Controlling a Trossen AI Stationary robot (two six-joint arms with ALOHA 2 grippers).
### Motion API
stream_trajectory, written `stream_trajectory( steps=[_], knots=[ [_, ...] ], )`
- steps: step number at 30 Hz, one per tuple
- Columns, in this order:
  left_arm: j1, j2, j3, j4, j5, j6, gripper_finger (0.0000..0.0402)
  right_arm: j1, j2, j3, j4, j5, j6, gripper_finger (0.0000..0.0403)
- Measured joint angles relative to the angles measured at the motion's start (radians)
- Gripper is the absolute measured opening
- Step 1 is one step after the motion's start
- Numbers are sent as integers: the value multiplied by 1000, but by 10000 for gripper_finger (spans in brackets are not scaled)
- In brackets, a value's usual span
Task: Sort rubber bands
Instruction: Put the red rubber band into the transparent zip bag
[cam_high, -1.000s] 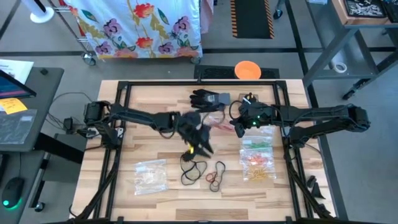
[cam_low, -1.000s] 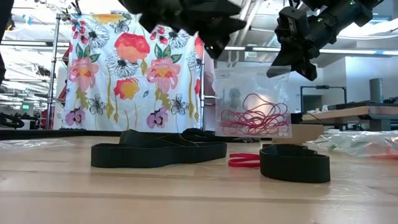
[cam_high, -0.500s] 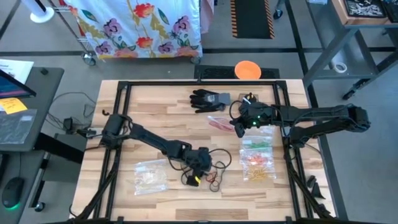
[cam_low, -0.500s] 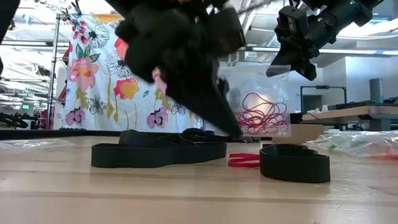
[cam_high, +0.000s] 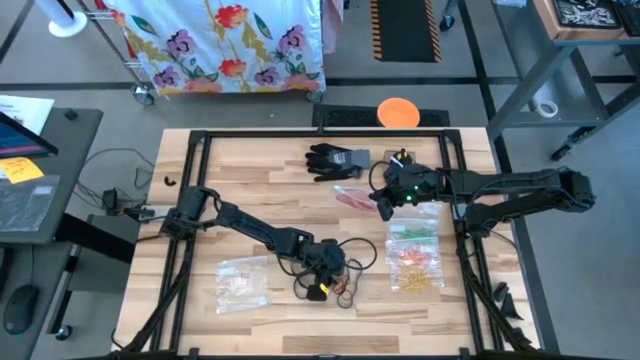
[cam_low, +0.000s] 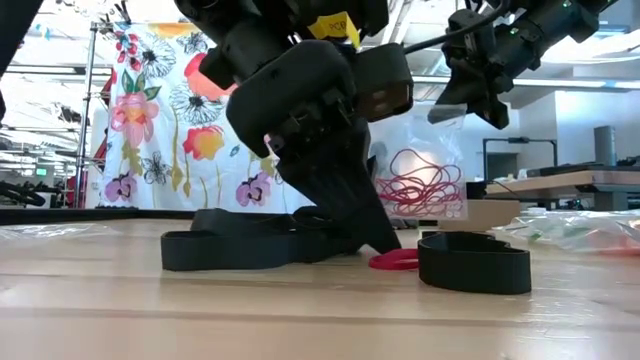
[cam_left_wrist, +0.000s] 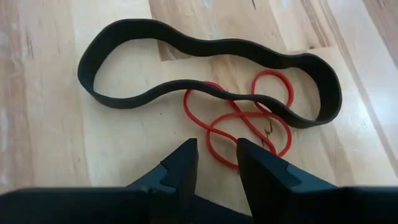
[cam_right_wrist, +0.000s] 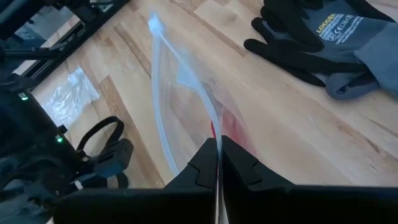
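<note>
On the pale wooden table (cam_high: 250, 170), the left gripper (cam_left_wrist: 216, 155) stands low with fingers spread just above a red rubber band (cam_left_wrist: 245, 121) tangled with a wide black rubber band (cam_left_wrist: 205, 71). The right gripper (cam_right_wrist: 217, 152) pinches a clear plastic bag (cam_low: 415, 165) aloft near a black glove (cam_high: 335, 160). A floral cloth (cam_high: 225, 45) hangs behind; an orange disc (cam_high: 398, 112) lies on the floor.

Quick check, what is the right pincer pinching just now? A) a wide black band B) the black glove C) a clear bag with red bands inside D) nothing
C: the right pincer is shut on the clear bag's top edge, red bands hanging inside it.
</note>
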Motion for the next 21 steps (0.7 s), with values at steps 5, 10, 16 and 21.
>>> stream_trajectory(
  steps=[5,10,16,21],
  knots=[
    [0,-1,0,10,12,-28,111,0,0,0,1,0,0,11],
    [-11,1,1,-23,7,-18,111,0,0,0,1,0,0,11],
    [-16,1,3,-86,-96,-26,69,0,0,0,1,0,0,11],
    [-20,1,29,-102,-128,22,8,0,0,0,1,1,0,11]
  ],
)
